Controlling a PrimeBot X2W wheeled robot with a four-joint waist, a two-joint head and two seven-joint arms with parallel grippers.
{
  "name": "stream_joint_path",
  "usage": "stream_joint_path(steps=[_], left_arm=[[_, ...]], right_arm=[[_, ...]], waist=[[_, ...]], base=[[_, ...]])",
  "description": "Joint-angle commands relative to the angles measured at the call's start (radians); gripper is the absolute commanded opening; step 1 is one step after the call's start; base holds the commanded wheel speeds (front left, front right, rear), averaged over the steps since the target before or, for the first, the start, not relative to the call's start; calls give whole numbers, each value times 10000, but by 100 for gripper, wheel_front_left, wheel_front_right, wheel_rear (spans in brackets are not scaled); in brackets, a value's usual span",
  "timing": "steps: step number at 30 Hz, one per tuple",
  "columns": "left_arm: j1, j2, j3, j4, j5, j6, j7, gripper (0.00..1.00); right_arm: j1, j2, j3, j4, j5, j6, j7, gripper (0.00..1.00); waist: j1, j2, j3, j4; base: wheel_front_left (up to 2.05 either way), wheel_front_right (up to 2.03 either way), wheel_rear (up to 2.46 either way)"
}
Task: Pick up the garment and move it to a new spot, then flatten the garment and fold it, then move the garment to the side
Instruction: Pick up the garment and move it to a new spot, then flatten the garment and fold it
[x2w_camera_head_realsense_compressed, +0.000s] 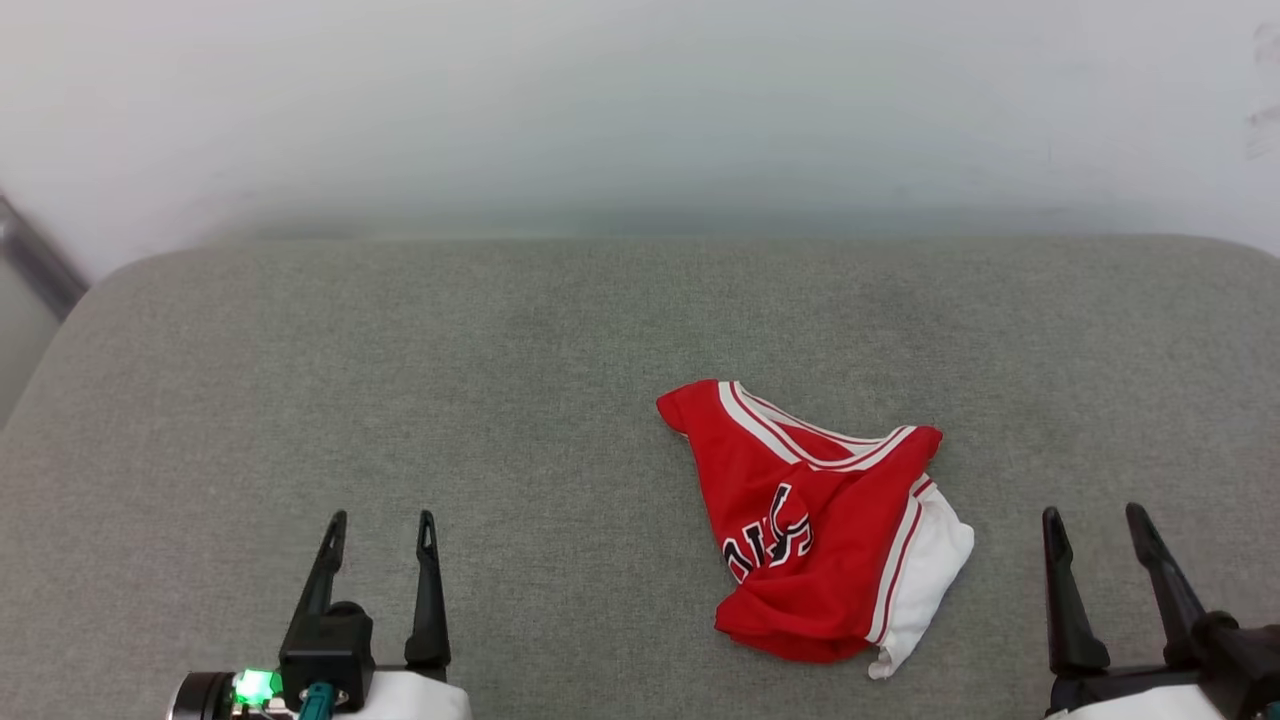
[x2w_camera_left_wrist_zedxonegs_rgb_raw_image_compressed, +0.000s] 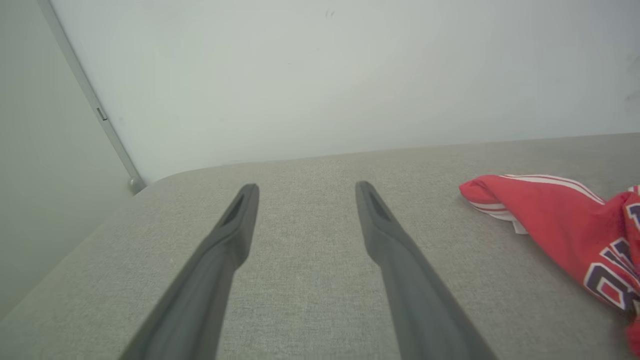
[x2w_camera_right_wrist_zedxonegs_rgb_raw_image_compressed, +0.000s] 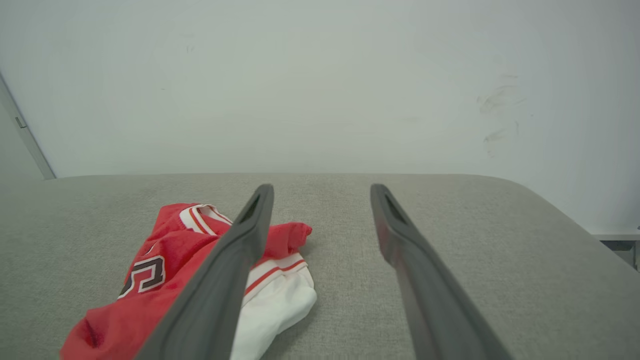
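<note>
Hard to read: the garment (x2w_camera_head_realsense_compressed: 800, 520) is bunched up, so its black, white-edged lettering (x2w_camera_head_realsense_compressed: 768, 540) folds over itself and I can't make out the word. The right wrist view catches one character, bent by a crease.
Cut off: in the left wrist view the garment (x2w_camera_left_wrist_zedxonegs_rgb_raw_image_compressed: 560, 220) runs off the right edge. In the right wrist view its near end (x2w_camera_right_wrist_zedxonegs_rgb_raw_image_compressed: 165, 240) drops below the bottom edge.
Covered: one finger (x2w_camera_right_wrist_zedxonegs_rgb_raw_image_compressed: 225, 280) of the right gripper crosses in front of the garment in that gripper's own wrist view and hides a strip of red and white cloth.
Arms: both are cropped at the bottom of the head view, with pale slivers of forearm behind dark wrist blocks. A green light (x2w_camera_head_realsense_compressed: 255, 685) glows on the left wrist.
Left gripper (x2w_camera_head_realsense_compressed: 383, 520) (x2w_camera_left_wrist_zedxonegs_rgb_raw_image_compressed: 306, 187): at the near left, its fingers point toward the wall, spread wide with nothing between them. It is over bare cushion, well apart from the garment. It doesn't touch the fabric below.
Right gripper (x2w_camera_head_realsense_compressed: 1093, 513) (x2w_camera_right_wrist_zedxonegs_rgb_raw_image_compressed: 321, 187): at the near right, in the same pose, fingers wide and empty. It is near the garment's right side and not touching it.
Garment's place: it lies crumpled on the grey upholstered cushion (x2w_camera_head_realsense_compressed: 500, 350), right of centre and closer to the right gripper. A white sleeve (x2w_camera_head_realsense_compressed: 935, 570) with red-striped trim sticks out on its right side.
Backdrop: a pale wall (x2w_camera_head_realsense_compressed: 640, 100), scuffed at the right, with a grey metal strip (x2w_camera_left_wrist_zedxonegs_rgb_raw_image_compressed: 90, 95) slanting down at the left.
</note>
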Motion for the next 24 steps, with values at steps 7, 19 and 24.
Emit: stream_joint_path(steps=[7, 19, 24], left_arm=[[424, -398, 423, 153, 484, -576, -26, 100], [520, -898, 1037, 328, 971, -1182, -26, 100], [284, -1041, 1239, 302, 1144, -1331, -26, 100]], right_arm=[[332, 23, -20, 144, 265, -5, -24, 100], [-494, 21, -190, -317, 202, -3, -24, 100], [-2019, 24, -64, -746, -611, -3, -22, 100]], waist=[[1, 0, -195, -37], [1, 0, -71, -125], [1, 0, 257, -202]], base=[[0, 0, 0], [0, 0, 0], [0, 0, 0]])
